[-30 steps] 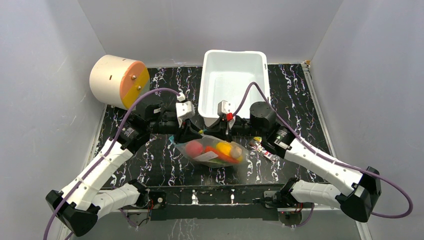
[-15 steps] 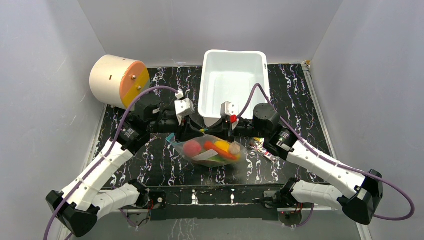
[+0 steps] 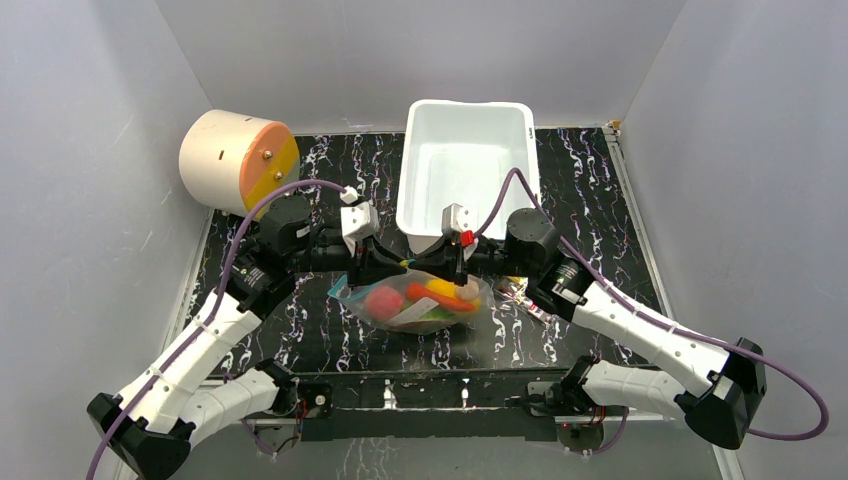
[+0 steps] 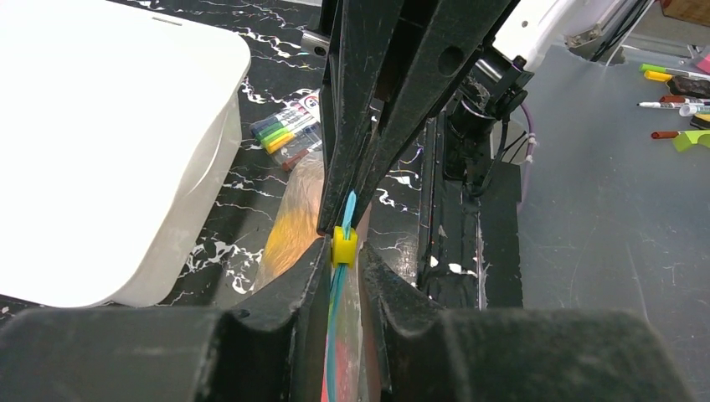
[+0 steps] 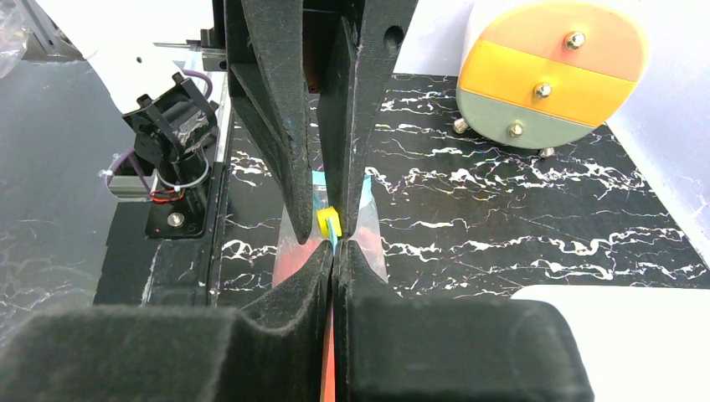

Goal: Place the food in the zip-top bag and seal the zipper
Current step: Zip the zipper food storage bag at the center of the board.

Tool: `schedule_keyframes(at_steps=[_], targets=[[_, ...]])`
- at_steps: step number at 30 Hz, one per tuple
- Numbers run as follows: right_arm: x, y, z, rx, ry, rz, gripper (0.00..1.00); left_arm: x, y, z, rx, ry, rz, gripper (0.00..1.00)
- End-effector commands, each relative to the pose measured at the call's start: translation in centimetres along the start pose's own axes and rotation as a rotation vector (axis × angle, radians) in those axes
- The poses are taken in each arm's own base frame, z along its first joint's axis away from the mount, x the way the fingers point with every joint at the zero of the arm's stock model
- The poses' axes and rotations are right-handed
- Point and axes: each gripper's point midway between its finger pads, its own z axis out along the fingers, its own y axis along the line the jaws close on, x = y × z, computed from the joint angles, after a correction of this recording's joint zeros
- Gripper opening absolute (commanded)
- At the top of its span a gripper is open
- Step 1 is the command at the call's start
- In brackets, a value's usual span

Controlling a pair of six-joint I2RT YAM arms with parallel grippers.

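Right gripper [image 5: 335, 251]: jaws pressed together on the thin blue-teal zipper strip [image 4: 336, 327], pinching it at the mouth of the clear, crinkly zip-top bag [image 3: 420, 302]. Left gripper [image 4: 343, 249]: faces the right one tip to tip, jaws a narrow slit apart and straddling the same strip. A small yellow slider clip [image 4: 344, 245] sits on the strip just at the left fingertips. Whether the left pads actually press the strip or the clip cannot be told.

The bag hangs from the grippers above the black, white-veined table top [image 3: 600, 190], just in front of the white plastic bin [image 3: 465, 165], with its mouth edge towards the bin and between the two grippers. Its body bulges towards the arm bases. Through the plastic show the toy food pieces [image 3: 384, 301]: a pink-red ball, then orange, yellow and green shapes beside a white label patch.

A cream cylinder with an orange and yellow end face [image 3: 222, 150] lies at the far left. A flat printed packet [image 3: 525, 300] rests near the bag's right side.
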Motion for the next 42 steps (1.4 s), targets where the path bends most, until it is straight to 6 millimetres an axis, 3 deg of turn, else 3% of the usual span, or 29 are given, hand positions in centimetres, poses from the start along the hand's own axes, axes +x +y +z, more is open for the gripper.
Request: schedule_keyframes(at_steps=[1,4,6,11,16,27,33,42], targets=[[-2.4,-0.9,0.0,0.037,-0.076,-0.051,0.00,-0.7,-0.8,0.0,0.043,-0.036,0.032,0.17],[-2.3,-0.9,0.0,0.035,-0.072,-0.048,0.00,-0.7,-0.8,0.1,0.049,-0.037,0.032,0.10],[-2.1,-0.9,0.0,0.035,-0.067,-0.045,0.00,-0.7,-0.9,0.1,0.057,-0.038,0.034,0.00],[-2.3,-1.8,-0.5,0.106,-0.069,-0.044,0.00,-0.1,-0.7,0.0,0.038,-0.016,0.033,0.00],[-3.9,-1.7,-1.7,0.142,-0.134,-0.086,0.00,1.4,-0.4,-0.4,0.008,0.036,0.026,0.00],[-3.9,-1.8,-2.6,0.182,-0.142,-0.077,0.00,3.1,-0.4,-0.8,0.001,0.105,0.008,0.00],[-2.0,-0.6,-1.9,0.100,-0.078,-0.049,0.00,3.0,-0.7,-1.1,0.008,0.107,0.019,0.00],[-1.4,1.3,-1.1,-0.041,-0.037,-0.009,0.37,2.1,-0.9,-0.7,0.037,0.070,0.030,0.00]])
